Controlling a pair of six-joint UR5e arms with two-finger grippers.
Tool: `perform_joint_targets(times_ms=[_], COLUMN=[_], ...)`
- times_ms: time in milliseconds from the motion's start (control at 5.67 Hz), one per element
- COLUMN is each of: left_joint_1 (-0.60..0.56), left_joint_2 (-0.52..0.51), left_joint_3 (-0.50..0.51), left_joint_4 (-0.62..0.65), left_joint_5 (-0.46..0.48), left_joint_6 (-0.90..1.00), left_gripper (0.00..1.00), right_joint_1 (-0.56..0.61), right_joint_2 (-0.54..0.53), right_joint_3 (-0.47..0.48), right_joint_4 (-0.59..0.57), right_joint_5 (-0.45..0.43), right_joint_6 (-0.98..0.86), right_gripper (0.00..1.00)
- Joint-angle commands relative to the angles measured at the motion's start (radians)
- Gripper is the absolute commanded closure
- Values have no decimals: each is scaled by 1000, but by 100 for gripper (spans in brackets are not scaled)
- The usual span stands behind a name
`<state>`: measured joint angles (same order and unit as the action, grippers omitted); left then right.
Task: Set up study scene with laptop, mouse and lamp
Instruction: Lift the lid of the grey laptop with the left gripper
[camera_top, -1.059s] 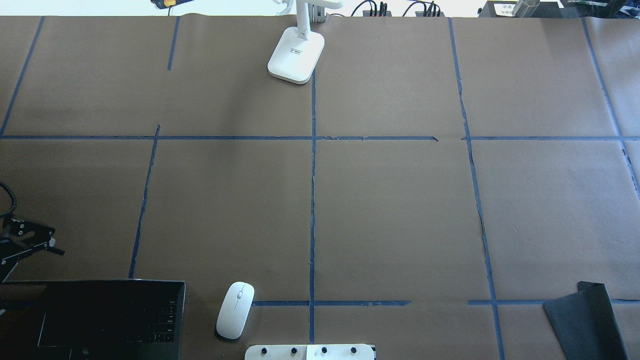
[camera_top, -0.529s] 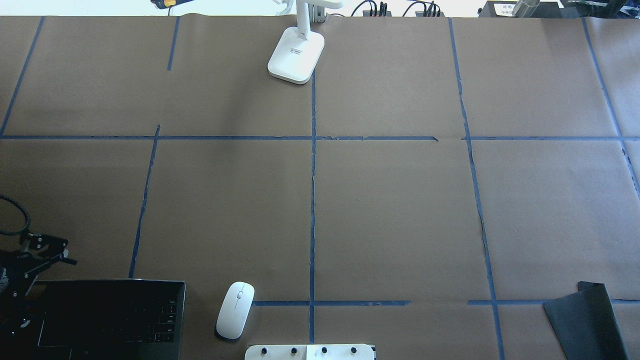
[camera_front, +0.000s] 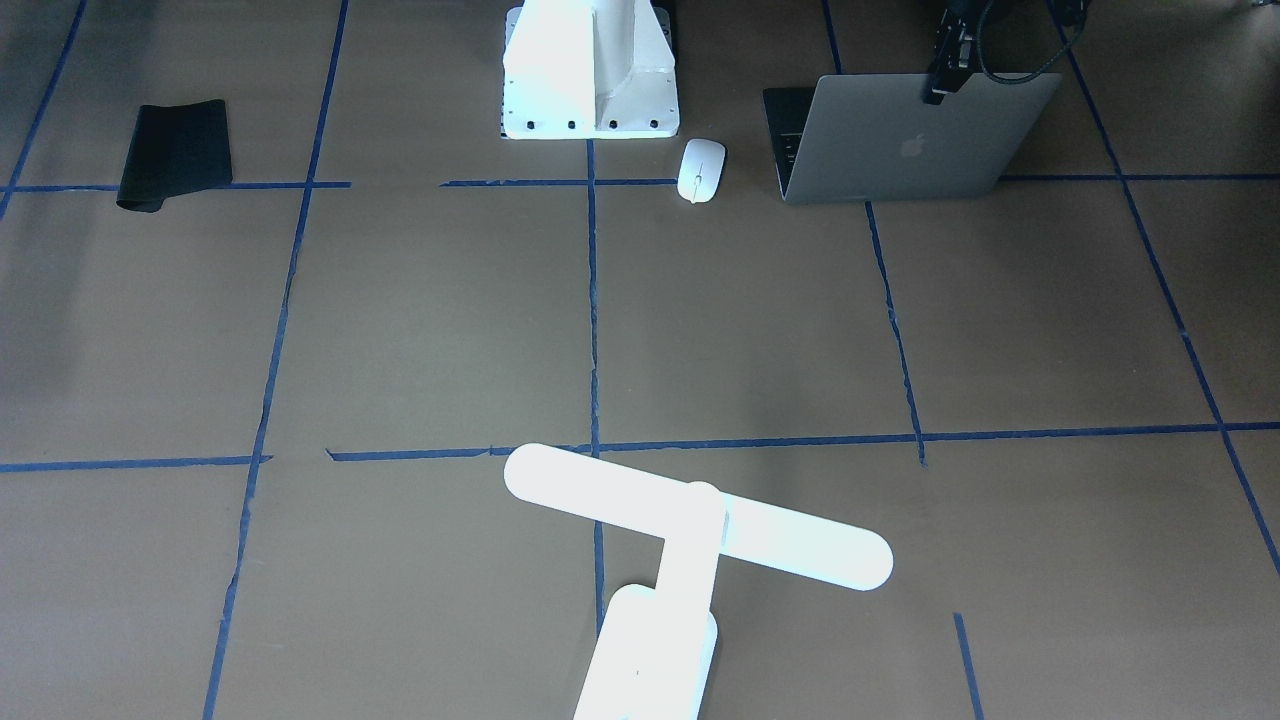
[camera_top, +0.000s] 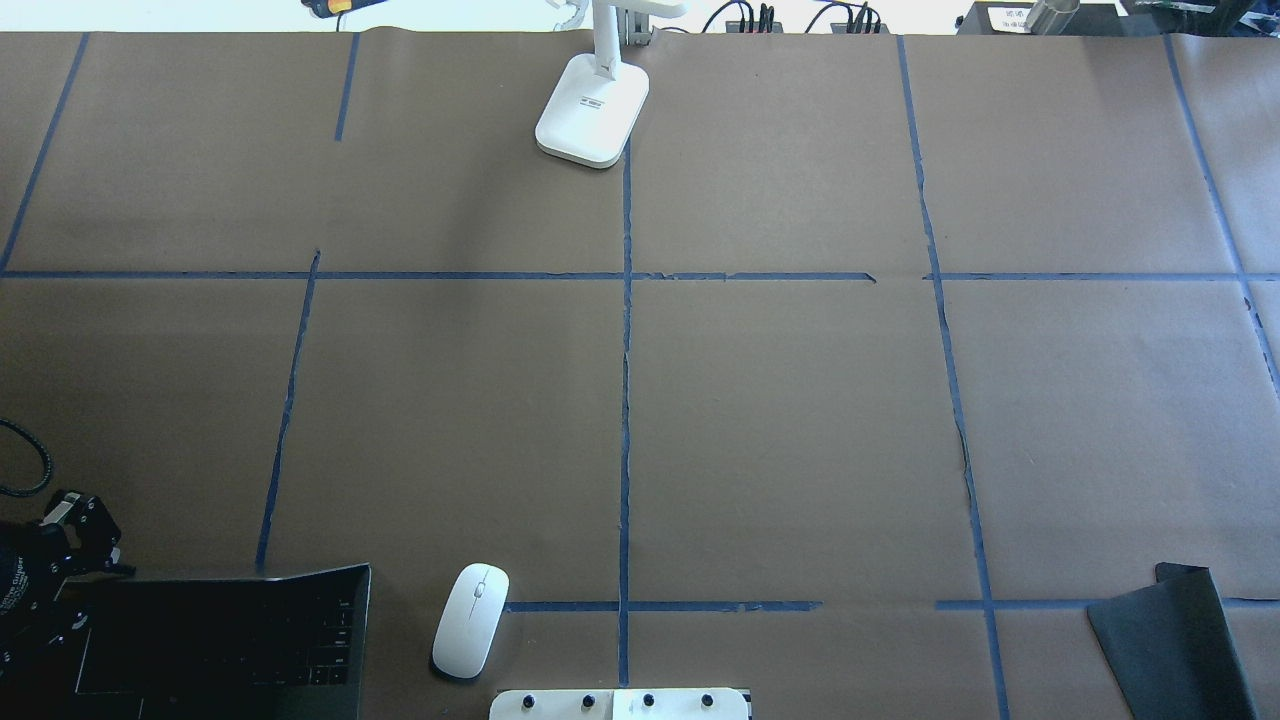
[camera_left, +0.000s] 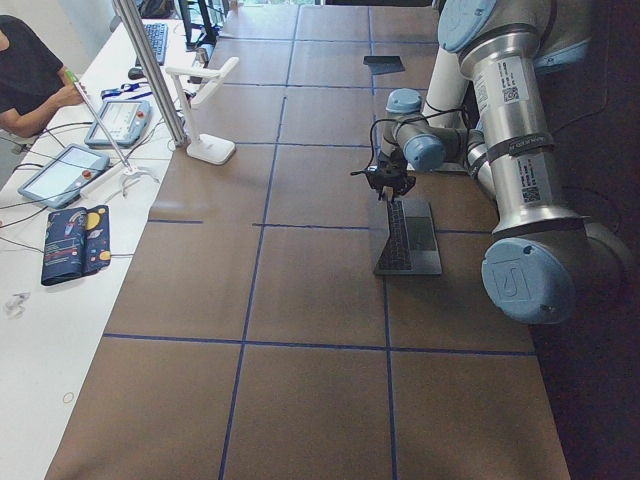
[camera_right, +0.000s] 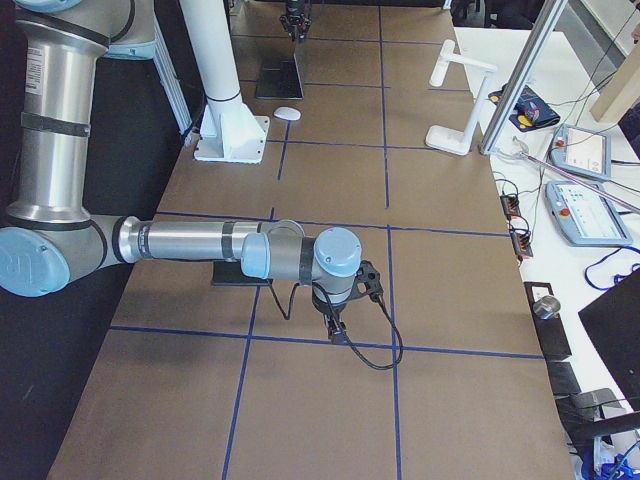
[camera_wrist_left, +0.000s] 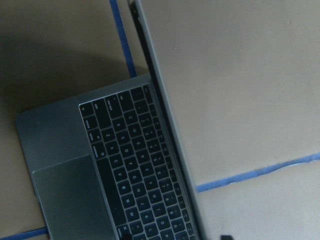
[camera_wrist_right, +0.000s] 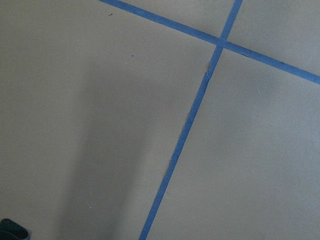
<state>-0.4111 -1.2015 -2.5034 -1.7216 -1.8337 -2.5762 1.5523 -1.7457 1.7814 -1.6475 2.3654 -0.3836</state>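
The laptop (camera_front: 900, 140) stands open at the table's near left, its lid showing the apple logo; its keys also show in the left wrist view (camera_wrist_left: 135, 165). My left gripper (camera_front: 938, 92) is at the lid's top edge, also seen in the overhead view (camera_top: 95, 560), and looks open. The white mouse (camera_top: 470, 620) lies just right of the laptop. The white lamp (camera_top: 590, 110) stands at the far middle edge, and its bar head (camera_front: 697, 515) shows in the front view. My right gripper (camera_right: 335, 325) hangs low over bare table; I cannot tell whether it is open or shut.
A black mat (camera_top: 1170, 640) lies at the near right. The white pedestal (camera_front: 590, 70) with bolt holes stands at the near middle, next to the mouse. Blue tape lines cross the brown table cover (camera_top: 800, 420). Tablets and an operator are beyond the far edge.
My left gripper has moved down and back, from beyond the laptop to the lid's top edge. The lid's top edge now sits slightly tilted. Mouse and lamp have not moved.
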Motion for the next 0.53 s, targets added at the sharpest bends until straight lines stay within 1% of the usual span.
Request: perform_joint_targets(times_ms=[0, 176, 353], left_joint_1=[-82, -180, -225], left_joint_2=[-16, -21, -36], left_joint_3=[-9, -24, -17], left_joint_4=[0, 0, 2], left_joint_5=[1, -1, -1], left_joint_6=[2, 14, 36], left_gripper=[100, 100, 100], right_joint_1=[-1, -1, -1], right_joint_2=[0, 0, 0], right_joint_3=[1, 0, -3], right_joint_4=[0, 23, 32], right_joint_5=[0, 2, 2], right_joint_6=[0, 2, 3], right_gripper=[0, 0, 0])
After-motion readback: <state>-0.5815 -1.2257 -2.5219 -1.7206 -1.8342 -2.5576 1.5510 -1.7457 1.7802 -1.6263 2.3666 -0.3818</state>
